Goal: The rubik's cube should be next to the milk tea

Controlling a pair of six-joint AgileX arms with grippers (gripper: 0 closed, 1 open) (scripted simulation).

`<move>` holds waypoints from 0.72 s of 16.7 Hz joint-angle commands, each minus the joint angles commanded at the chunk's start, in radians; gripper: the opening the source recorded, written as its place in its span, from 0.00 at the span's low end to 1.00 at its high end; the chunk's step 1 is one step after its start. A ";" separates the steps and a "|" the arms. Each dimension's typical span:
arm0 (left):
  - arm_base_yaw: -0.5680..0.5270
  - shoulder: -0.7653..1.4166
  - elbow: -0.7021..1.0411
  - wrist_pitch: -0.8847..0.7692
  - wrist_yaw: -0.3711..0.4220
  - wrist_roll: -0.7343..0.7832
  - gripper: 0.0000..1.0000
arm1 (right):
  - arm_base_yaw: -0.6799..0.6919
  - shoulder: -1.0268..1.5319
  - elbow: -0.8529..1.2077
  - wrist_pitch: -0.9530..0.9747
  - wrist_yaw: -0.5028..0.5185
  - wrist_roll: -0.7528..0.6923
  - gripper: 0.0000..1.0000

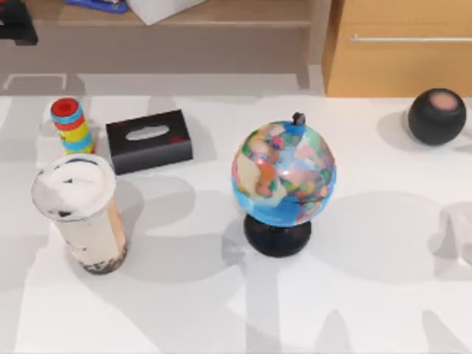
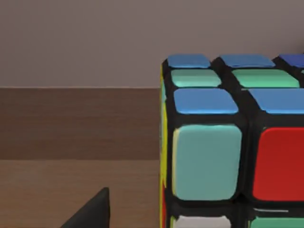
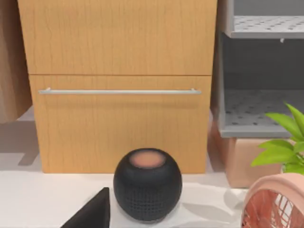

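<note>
The rubik's cube (image 2: 228, 152) looms very close in the left wrist view, showing blue, teal, green, red and yellow squares between black grid lines, with brown wood behind it. A dark wedge of my left gripper (image 2: 90, 213) sits just beside it; whether it holds the cube I cannot tell. The milk tea (image 1: 85, 221), a clear cup with a white lid and dark pearls at its base, stands upright at the table's left in the top view. A dark wedge of my right gripper (image 3: 90, 213) faces the back right of the table.
Behind the milk tea stand a ringed red-blue-yellow cylinder (image 1: 71, 125) and a black tissue box (image 1: 149, 140). A globe (image 1: 284, 177) on a black base stands mid-table. A black round speaker (image 1: 436, 116) sits back right before a wooden cabinet (image 3: 118, 118), near a pink fan (image 3: 275, 204) and a plant (image 3: 285, 147).
</note>
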 joint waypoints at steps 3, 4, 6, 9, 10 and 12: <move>-0.005 0.032 0.051 -0.020 -0.004 0.000 1.00 | 0.000 0.000 0.000 0.000 0.000 0.000 1.00; -0.005 0.032 0.052 -0.021 -0.005 0.000 1.00 | 0.000 0.000 0.000 0.000 0.000 0.000 1.00; -0.005 0.032 0.052 -0.021 -0.005 0.000 1.00 | 0.000 0.000 0.000 0.000 0.000 0.000 1.00; -0.005 0.032 0.052 -0.021 -0.005 0.000 0.77 | 0.000 0.000 0.000 0.000 0.000 0.000 1.00; -0.005 0.032 0.052 -0.021 -0.005 0.000 0.70 | 0.000 0.000 0.000 0.000 0.000 0.000 1.00; -0.005 0.032 0.052 -0.021 -0.005 0.000 0.55 | 0.000 0.000 0.000 0.000 0.000 0.000 1.00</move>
